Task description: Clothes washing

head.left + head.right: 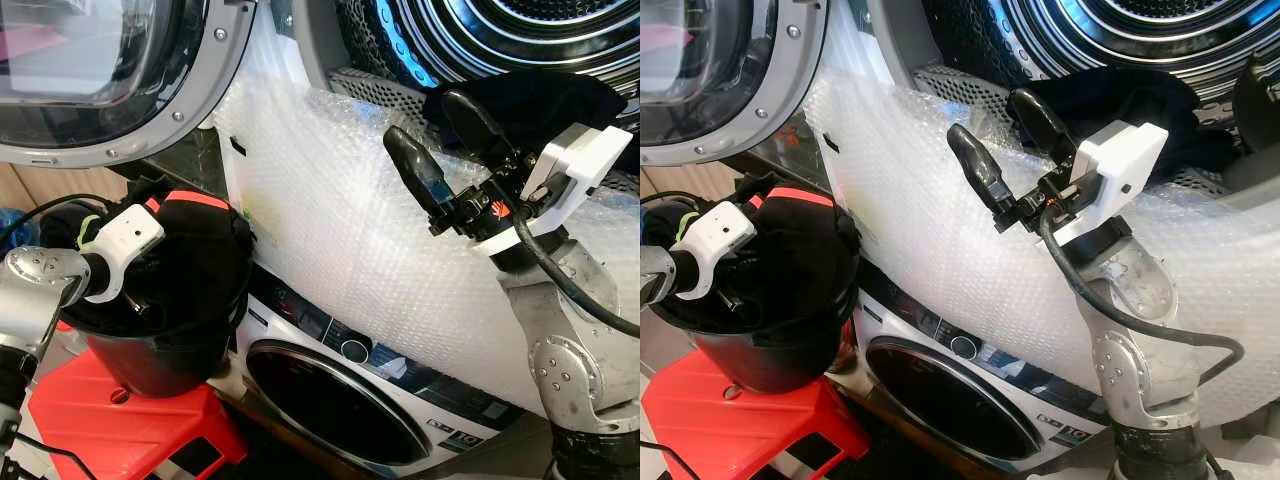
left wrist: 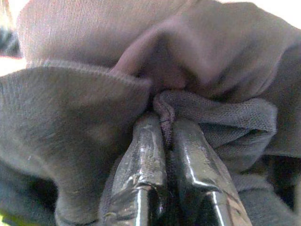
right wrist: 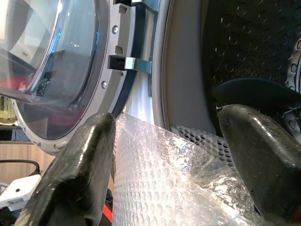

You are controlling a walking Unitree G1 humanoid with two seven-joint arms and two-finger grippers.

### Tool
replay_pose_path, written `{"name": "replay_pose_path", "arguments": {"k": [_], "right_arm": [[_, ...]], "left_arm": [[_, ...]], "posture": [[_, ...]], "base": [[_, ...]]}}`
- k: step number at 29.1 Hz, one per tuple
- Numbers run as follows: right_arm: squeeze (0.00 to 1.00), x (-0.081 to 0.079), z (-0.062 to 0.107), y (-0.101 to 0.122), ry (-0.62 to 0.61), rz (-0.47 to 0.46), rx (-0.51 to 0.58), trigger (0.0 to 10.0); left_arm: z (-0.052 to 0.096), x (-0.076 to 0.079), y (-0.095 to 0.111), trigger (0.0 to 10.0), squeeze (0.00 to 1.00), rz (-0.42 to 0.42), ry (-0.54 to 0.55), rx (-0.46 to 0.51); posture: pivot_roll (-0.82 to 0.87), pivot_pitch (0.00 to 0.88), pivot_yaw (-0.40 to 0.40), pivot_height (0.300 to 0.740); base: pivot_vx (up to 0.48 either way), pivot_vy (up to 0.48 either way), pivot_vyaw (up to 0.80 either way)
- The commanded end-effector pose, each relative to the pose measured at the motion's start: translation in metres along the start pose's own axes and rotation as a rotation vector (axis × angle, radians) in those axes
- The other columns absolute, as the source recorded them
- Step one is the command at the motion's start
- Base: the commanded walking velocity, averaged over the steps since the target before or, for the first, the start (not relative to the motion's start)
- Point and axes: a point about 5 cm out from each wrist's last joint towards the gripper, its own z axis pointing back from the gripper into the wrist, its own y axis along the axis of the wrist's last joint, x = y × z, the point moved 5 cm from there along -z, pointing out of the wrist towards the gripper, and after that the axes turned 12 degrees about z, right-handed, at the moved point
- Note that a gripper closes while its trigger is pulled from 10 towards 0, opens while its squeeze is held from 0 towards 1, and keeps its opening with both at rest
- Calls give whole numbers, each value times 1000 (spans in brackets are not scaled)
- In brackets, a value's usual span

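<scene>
Left gripper: down inside the bucket, fingers pressed together on a fold of dark cloth; the pinch looks set for lifting a piece out.
Bucket: black, standing on a red stool just beside the machines, likely so the reach from the fingers to the drum stays short.
Clothes in bucket: dark heap with an orange-red edge, bunched all around the left fingertips; the load is not yet fully moved.
Upper door: swung open above the bucket, leaving the drum mouth free.
Bubble wrap: covers the upper machine's front below the drum opening, directly under the right fingers; probably padding.
Lower machine: door closed, below the wrap, not in use.
Right gripper: fingers wide apart, holding nothing, raised at the drum's lip.
Dark garment: lies on the drum rim just beyond the right fingertips, half in; judged as dropped there and needing a push deeper.
Upper drum: open, the target for the clothes.
</scene>
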Motion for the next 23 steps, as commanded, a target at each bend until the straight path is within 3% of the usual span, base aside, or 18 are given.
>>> {"name": "replay_pose_path", "arguments": {"k": [1,4,5,6,7,8,9,14,17,21,23], "right_arm": [[0,0,3,1,-11,7,-1,10000],[0,-1,4,0,-12,-5,-4,10000],[0,-3,5,-2,-9,-14,-5,10000],[0,-5,5,-3,-6,-24,-7,10000],[0,-5,5,-3,-6,-24,-7,10000],[0,-7,5,-5,-3,-30,-8,10000],[0,-10,4,-7,4,-43,-9,10000],[0,-19,1,-17,26,-92,-17,10000],[0,-23,1,-23,42,-86,-35,10000],[0,-38,10,-32,151,-80,-76,10000],[0,-38,12,-32,169,-68,-82,10000]], "left_arm": [[4,13,15,0,0,-16,-34,61],[10,35,48,0,0,-74,-81,200],[19,54,73,0,0,-104,-146,308],[32,79,98,7686,0,-145,-228,422],[32,79,98,7686,0,-145,-228,422],[39,91,108,10000,0,-203,-256,464],[49,108,124,10000,0,-269,-296,519],[61,137,156,10000,0,-465,-311,632],[63,139,162,10000,0,-501,-298,654],[77,138,204,10000,0,-649,-178,801],[83,139,215,10000,0,-675,-167,845]], "posture": [[297,234,-141,740],[301,233,-140,740],[301,233,-140,740],[309,231,-141,740],[309,231,-141,740],[309,231,-141,740],[316,229,-143,740],[336,223,-149,740],[336,222,-149,740],[343,211,-153,740],[343,210,-153,740]], "base": [[0,0,0],[0,0,0],[0,0,0],[0,0,0],[0,0,0],[0,0,0],[0,0,0],[0,0,0],[0,0,0],[0,0,0],[0,0,0]]}}
